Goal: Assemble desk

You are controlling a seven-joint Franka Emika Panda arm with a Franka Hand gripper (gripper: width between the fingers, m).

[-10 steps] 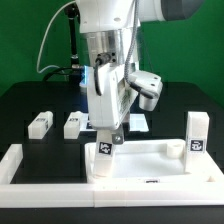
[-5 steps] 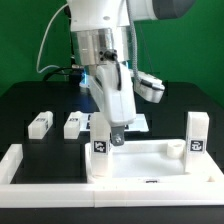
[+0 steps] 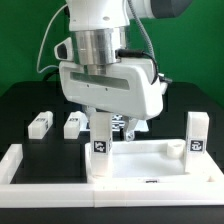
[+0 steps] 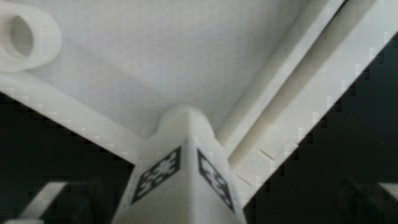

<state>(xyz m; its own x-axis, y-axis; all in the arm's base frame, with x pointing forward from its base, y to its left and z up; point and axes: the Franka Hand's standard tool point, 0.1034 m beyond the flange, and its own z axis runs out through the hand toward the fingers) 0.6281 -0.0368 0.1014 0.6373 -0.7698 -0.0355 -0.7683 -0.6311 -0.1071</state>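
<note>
One low white border wall [image 3: 40,168] crosses the bottom of the frame. Behind it, at lower right, lies the rimmed tabletop panel [image 3: 150,158]. An upright left leg block [image 3: 102,142] stands at its left corner and a right leg block [image 3: 196,132] at its right. At middle left, a loose leg block [image 3: 38,124] and a second loose block [image 3: 73,125] rest on the black desk [image 3: 20,100]. At centre, the claw [image 3: 108,120] is spread wide around the left leg's top, holding nothing. The legs look light, rigid and slick; opposite flat sides probably offer the best grip.
</note>
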